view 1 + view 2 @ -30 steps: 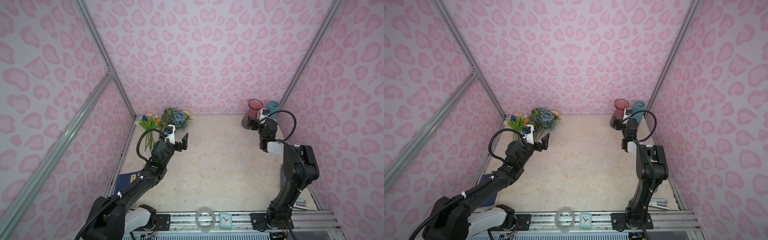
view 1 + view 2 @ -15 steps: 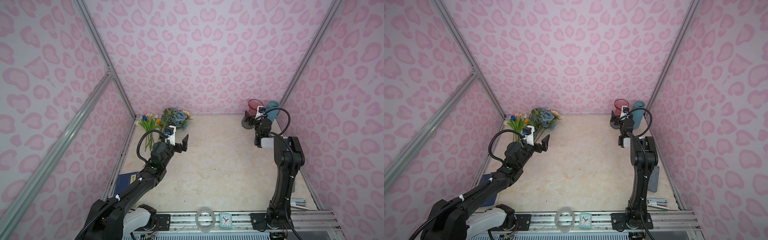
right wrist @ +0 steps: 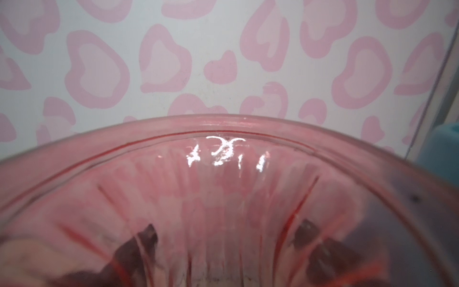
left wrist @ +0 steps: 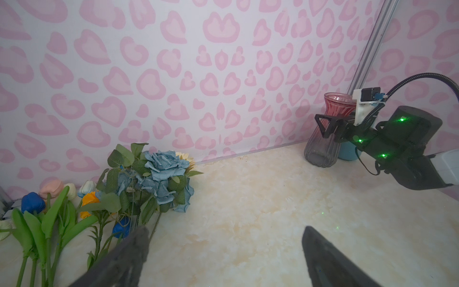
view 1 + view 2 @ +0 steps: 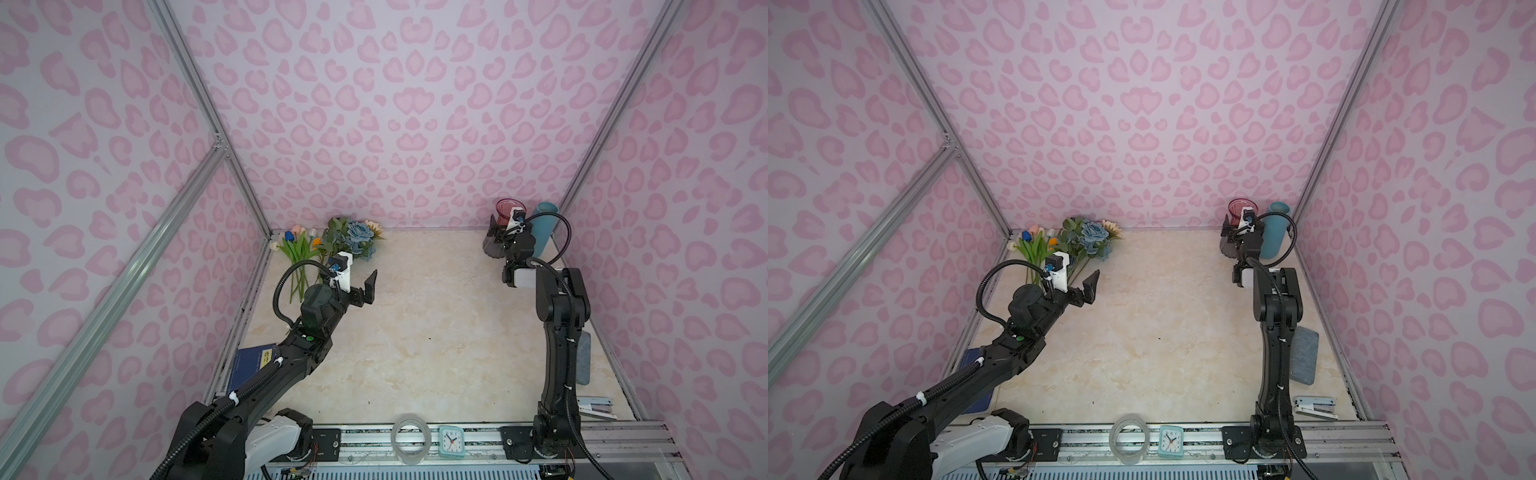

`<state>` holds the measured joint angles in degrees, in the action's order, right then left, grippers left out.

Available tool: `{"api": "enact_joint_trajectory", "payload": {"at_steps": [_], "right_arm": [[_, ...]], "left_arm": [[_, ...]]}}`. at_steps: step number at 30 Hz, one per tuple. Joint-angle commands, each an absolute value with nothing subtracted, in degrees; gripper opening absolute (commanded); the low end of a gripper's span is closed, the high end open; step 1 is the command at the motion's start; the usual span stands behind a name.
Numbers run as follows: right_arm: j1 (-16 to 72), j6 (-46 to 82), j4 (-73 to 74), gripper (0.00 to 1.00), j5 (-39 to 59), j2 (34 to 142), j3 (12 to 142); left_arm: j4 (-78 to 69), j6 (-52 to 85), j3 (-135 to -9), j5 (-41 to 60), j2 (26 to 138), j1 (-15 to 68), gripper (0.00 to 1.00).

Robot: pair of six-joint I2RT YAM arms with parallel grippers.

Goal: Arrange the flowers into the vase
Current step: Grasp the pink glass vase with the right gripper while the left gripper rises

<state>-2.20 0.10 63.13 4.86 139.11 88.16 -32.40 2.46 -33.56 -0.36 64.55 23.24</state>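
The artificial green-stemmed flowers (image 5: 332,245) lie in a loose heap in the far left corner of the cream marbled tabletop (image 5: 415,332), none of them in a vase. The dusty-blue rose bunch (image 4: 161,169) with its beige daisy sits nearest the middle. The small pink tulip (image 4: 51,187), blue tulip (image 4: 32,202) and orange bloom (image 4: 89,198) lie beside it towards the side wall. The left gripper (image 4: 224,238) hangs above the table just beside the stems, its jaws spread wide and gripping nothing. In the far right corner the ribbed glass vase, pink at the top and grey at the base (image 4: 320,149), stands upright next to a teal cylindrical vase (image 5: 542,230). The right gripper (image 4: 334,125) is at the glass vase's neck with its jaws fully parted. In the right wrist view its dark fingertips (image 3: 146,236) show through the pink glass, and I cannot tell whether they touch it.
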Motion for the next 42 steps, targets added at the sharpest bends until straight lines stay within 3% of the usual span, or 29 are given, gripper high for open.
{"api": "enact_joint_trajectory", "payload": {"at_steps": [1, 8, 20, 35, 42], "right_arm": [[-2.36, -1.15, 65.05, 0.98, 4.15, 141.59, 90.38], [-2.55, -0.96, 64.74, 0.94, 6.73, 144.79, 95.06], [-2.55, -0.7, 65.94, 0.66, 10.01, 145.42, 95.61], [-2.46, -0.52, 72.35, 0.48, 14.75, 141.04, 86.86], [0.3, 0.45, 74.07, 0.27, 20.77, 132.59, 76.56]], "left_arm": [[-32.06, 1.6, -33.6, 0.5, 63.58, 23.27, 0.97], [-30.63, 0.89, -31.42, -1.35, 60.26, 23.21, 0.97], [-29.01, 1.05, -30.18, -2.78, 58.12, 23.23, 0.97], [-28.82, 1.58, -30.28, -4.42, 57.87, 23.23, 0.97], [-28.87, 3.54, -29.89, -11.36, 58.54, 23.19, 0.97]]}}
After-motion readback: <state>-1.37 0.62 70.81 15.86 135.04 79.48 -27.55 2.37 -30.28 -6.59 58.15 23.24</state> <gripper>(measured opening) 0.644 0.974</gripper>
